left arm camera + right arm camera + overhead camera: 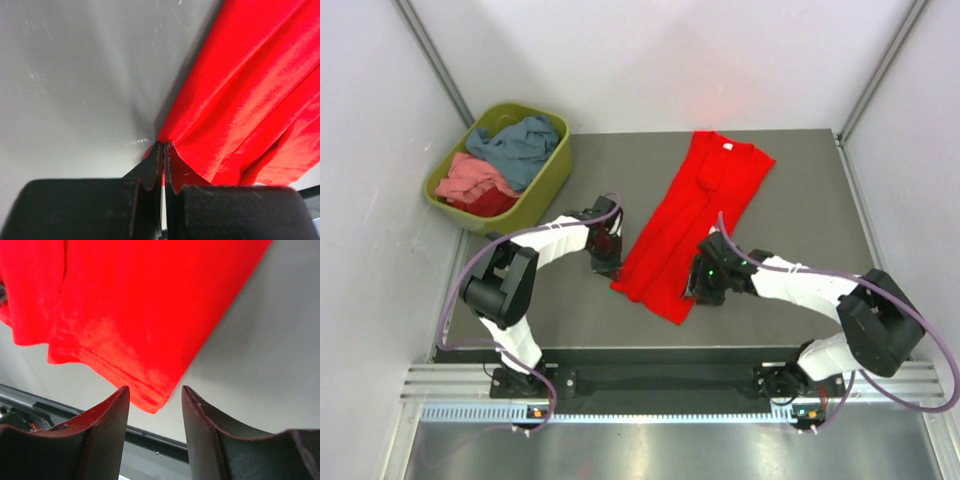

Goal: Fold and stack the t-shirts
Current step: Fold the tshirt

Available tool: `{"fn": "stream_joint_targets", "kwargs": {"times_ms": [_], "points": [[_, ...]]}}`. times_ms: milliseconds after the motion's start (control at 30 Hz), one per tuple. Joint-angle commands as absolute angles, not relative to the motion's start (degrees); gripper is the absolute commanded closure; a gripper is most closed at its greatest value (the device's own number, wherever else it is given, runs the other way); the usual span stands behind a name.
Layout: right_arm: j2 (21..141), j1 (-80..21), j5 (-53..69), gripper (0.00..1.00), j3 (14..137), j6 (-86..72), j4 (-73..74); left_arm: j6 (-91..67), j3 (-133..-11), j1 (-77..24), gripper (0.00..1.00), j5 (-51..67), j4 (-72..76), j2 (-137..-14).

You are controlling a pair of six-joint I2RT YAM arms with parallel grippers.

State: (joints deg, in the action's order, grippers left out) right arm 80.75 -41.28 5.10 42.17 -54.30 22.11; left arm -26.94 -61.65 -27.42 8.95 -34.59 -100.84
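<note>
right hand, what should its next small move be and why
Probably ease down a little and close on the hem corner of the red t-shirt. The right hand is open with that corner showing between its fingers, not yet gripped, while the left hand is shut on the shirt's other side edge.

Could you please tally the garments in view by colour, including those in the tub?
Bright red shirt: 1, on the table
Blue-grey garment: 1, in the tub
Salmon pink garment: 1, in the tub
Dark red garment: 1, in the tub
Total: 4
</note>
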Motion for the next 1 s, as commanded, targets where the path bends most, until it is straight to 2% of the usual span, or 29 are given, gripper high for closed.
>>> {"fn": "stream_joint_targets", "kwargs": {"times_ms": [0,267,700,767,800,900,967], "points": [[80.59,-46.82,0.18,0.53,41.4,-62.13,20.22,-27.69,-59.59,-27.51,1.0,8.17,-37.71,-99.32],[81.91,-52.82,-6.68,0.56,43.59,-66.36,24.86,-27.69,-58.1,-27.86,1.0,8.61,-37.0,-97.56],[86.92,-57.3,-7.3,0.57,43.95,-69.08,25.14,-28.74,-56.25,-28.48,1.0,8.88,-35.42,-96.59],[87.1,-57.74,-7.38,0.64,43.86,-69.08,25.4,-29.0,-56.08,-28.65,1.0,8.79,-35.42,-96.5],[86.84,-57.83,-7.73,0.78,43.68,-68.91,25.84,-29.09,-55.99,-28.74,1.0,8.7,-35.42,-96.24],[84.56,-57.83,-10.01,1.0,43.42,-68.2,30.75,-30.49,-55.29,-29.18,1.0,8.0,-35.6,-94.57],[81.05,-57.83,-12.29,1.0,41.76,-67.77,34.71,-32.25,-54.15,-29.88,0.98,8.61,-34.63,-92.48]]}}
